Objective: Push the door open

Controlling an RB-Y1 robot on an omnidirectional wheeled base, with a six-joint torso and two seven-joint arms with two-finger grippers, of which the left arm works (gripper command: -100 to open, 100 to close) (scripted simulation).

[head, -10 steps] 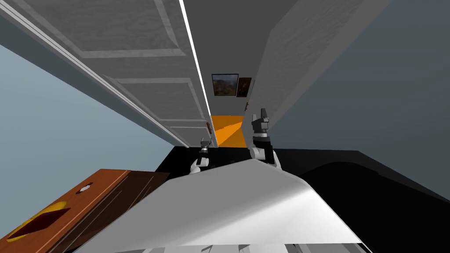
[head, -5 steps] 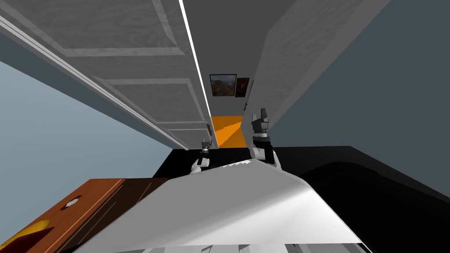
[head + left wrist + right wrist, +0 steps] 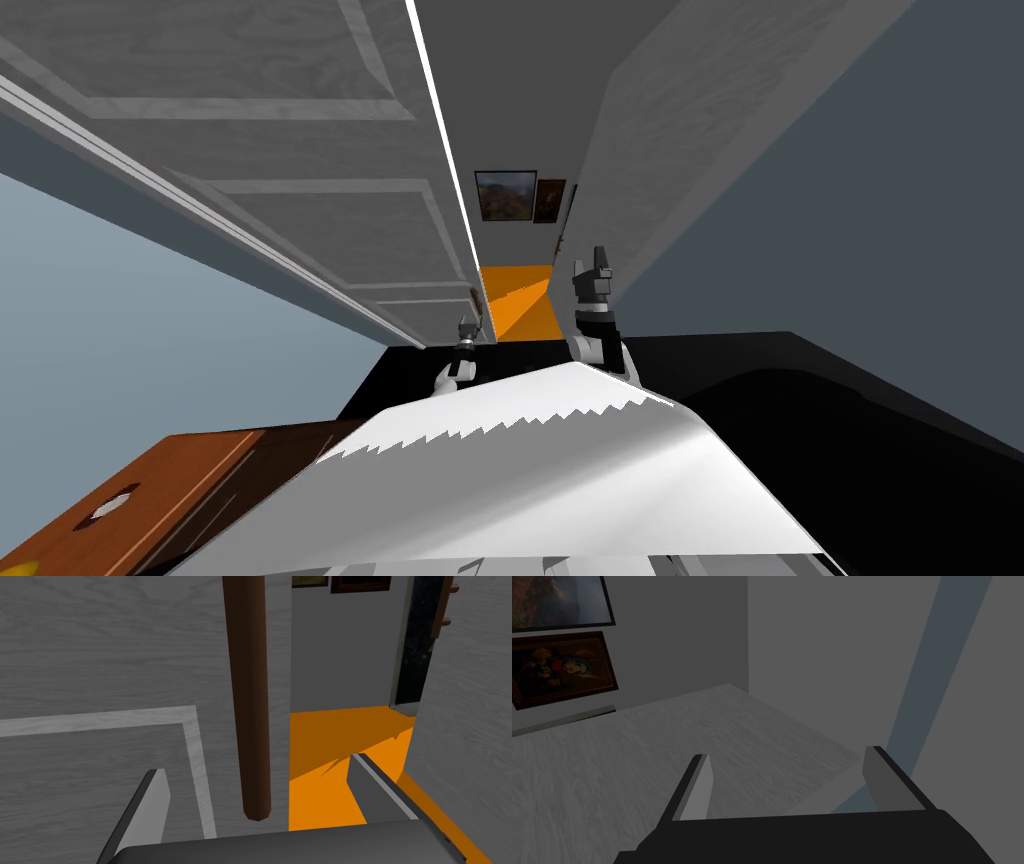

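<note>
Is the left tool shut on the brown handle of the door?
No, the left tool is open, and the brown handle shows between its two fingers, touching neither.

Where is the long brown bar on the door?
In the left wrist view, the brown bar runs near the grey door's edge, straight ahead of the open left pincer, with the orange floor beyond it.

Matt grey wood-grain door (image 3: pixel 300 220), smooth dark brown handle (image 3: pixel 250 701), reddish-brown wood furniture top (image 3: pixel 170 470)
</note>
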